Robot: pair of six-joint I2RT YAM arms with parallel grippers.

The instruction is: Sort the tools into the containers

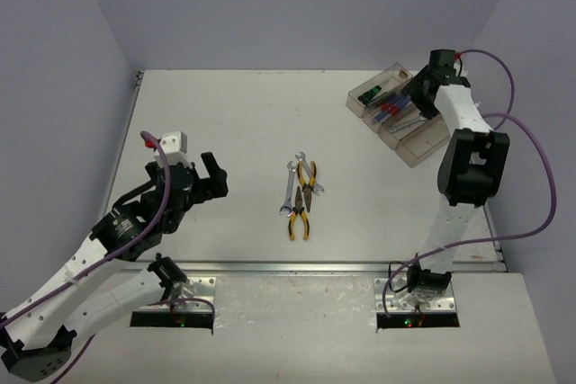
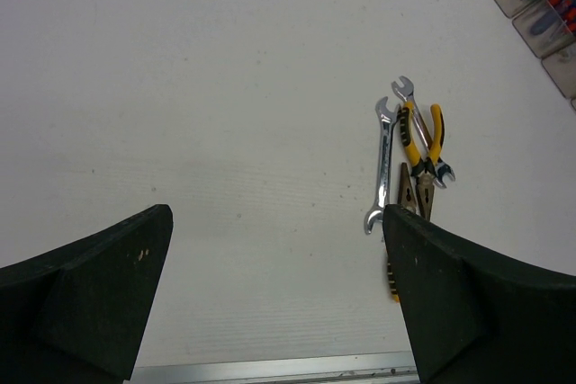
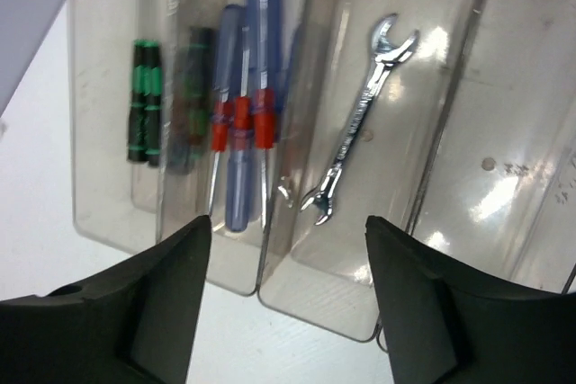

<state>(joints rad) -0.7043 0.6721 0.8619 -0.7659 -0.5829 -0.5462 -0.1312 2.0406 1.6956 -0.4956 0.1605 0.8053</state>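
My right gripper (image 3: pixel 288 222) hangs open just above the containers (image 3: pixel 504 132), nothing between its fingers. Below it a silver wrench (image 3: pixel 360 119) lies loose in the third bin. Blue-and-red screwdrivers (image 3: pixel 245 105) fill the second bin and black-and-green ones (image 3: pixel 144 101) the first. The fourth bin holds nothing. At the table's middle lie two wrenches (image 2: pixel 384 164) and two yellow-and-black pliers (image 2: pixel 421 137) in one small heap (image 1: pixel 301 191). My left gripper (image 2: pixel 277 213) stands open and empty to the left of the heap (image 1: pixel 219 177).
The containers (image 1: pixel 423 146) sit at the back right, angled to the table's edge, with my right gripper (image 1: pixel 417 94) over them. A metal rail (image 1: pixel 297 267) runs along the near edge. Purple walls close in the back and both sides.
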